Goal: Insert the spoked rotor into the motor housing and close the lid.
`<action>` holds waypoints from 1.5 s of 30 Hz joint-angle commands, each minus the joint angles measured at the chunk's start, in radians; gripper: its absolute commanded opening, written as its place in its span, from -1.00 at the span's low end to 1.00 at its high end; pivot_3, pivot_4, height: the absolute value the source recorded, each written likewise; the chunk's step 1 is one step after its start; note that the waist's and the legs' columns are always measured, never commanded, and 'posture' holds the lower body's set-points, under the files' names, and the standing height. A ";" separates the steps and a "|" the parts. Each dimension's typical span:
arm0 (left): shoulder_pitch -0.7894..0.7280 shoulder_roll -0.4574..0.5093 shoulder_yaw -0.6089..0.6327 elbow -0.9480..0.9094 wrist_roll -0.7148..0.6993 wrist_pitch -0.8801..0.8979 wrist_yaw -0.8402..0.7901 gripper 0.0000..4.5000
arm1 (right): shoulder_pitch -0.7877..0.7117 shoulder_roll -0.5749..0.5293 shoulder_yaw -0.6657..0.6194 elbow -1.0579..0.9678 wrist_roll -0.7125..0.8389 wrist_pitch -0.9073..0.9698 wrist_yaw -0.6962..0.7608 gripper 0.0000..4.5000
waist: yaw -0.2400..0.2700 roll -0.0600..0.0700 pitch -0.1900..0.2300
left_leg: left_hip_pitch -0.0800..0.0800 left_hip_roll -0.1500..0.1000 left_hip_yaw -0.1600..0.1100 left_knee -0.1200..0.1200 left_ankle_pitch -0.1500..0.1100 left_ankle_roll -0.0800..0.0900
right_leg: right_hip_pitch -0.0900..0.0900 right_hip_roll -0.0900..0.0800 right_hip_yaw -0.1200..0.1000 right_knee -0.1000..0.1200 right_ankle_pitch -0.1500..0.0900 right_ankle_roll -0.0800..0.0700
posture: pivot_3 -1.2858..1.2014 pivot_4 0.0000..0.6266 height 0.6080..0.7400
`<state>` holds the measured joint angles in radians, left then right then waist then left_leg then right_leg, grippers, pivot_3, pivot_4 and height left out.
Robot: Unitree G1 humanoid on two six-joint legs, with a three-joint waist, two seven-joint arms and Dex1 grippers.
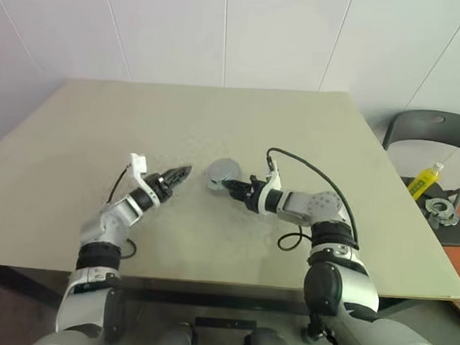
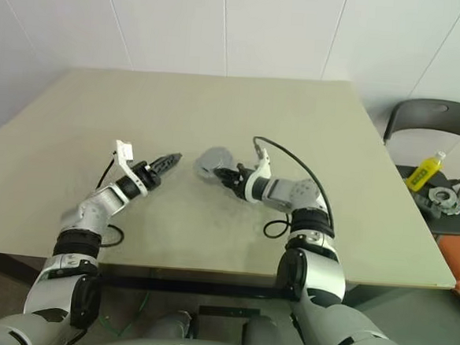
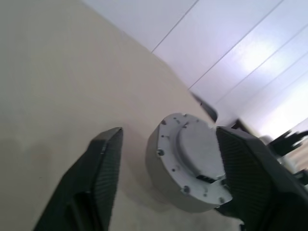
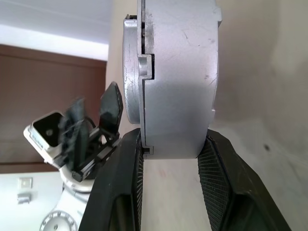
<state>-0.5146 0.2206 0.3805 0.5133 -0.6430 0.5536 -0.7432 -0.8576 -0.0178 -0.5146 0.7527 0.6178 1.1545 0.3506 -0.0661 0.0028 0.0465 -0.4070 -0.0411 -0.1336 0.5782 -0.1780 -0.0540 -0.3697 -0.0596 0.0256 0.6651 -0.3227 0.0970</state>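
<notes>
The motor housing (image 4: 168, 77) is closed: the lid (image 3: 199, 154) sits on it, and the seam between the two silver-grey parts runs along the side wall with a small notch in it. What is inside cannot be seen. The closed unit lies roughly flat near the middle of the table (image 1: 217, 124), its round screw-studded lid face turned upward.

The right tool (image 1: 231, 185) is clamped on this unit. Its two black fingers (image 4: 219, 187) press against the opposite flat faces at the unit's near edge, one on the lid side and one on the housing side, with the side wall between them. Whether the unit's far edge touches the table or is lifted just clear of it cannot be told.

The left tool (image 1: 184, 172) has its fingers (image 3: 98, 178) spread well apart and holds nothing. It sits just above the table, beside the unit, pointing at it, with a gap between its tips and the lid.

To the robot's right, off the table, a chair (image 1: 442, 128) carries a yellow bottle (image 1: 424, 180) and a small grey metal part (image 1: 440, 209).
</notes>
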 commanded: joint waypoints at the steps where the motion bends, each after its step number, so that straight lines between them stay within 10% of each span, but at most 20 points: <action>1: -0.002 -0.017 0.053 -0.056 -0.096 0.112 0.071 0.89 | -0.069 0.015 -0.012 -0.003 0.056 -0.042 0.035 -0.45 | -0.002 0.000 0.000 | 0.000 0.000 0.000 0.000 0.000 0.000 | 0.000 0.000 0.000 0.000 0.000 0.000 | 0.03 -1.00 1.00; 16: -0.078 -0.033 0.196 0.047 -0.316 0.460 0.230 0.99 | -0.087 0.027 0.004 0.050 0.055 -0.101 0.055 -0.45 | -0.004 -0.001 0.001 | 0.000 0.000 0.000 0.001 0.001 -0.002 | 0.000 0.000 0.000 0.001 0.000 0.000 | 0.03 -1.00 1.00; 45: -0.214 -0.037 0.144 0.324 -0.222 0.349 0.099 0.99 | -0.097 0.055 0.012 0.064 0.069 -0.111 0.054 -0.45 | -0.004 -0.001 0.001 | 0.000 -0.001 0.001 0.001 0.003 -0.005 | 0.000 0.000 0.000 0.002 0.001 0.000 | 0.03 -1.00 1.00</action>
<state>-0.6876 0.1826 0.5277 0.8312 -0.8715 0.9236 -0.6137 -0.9010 0.0286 -0.4967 0.8377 0.6421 1.0614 0.3722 -0.0696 0.0015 0.0470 -0.4070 -0.0420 -0.1326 0.5789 -0.1750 -0.0589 -0.3697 -0.0598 0.0253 0.6669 -0.3220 0.0970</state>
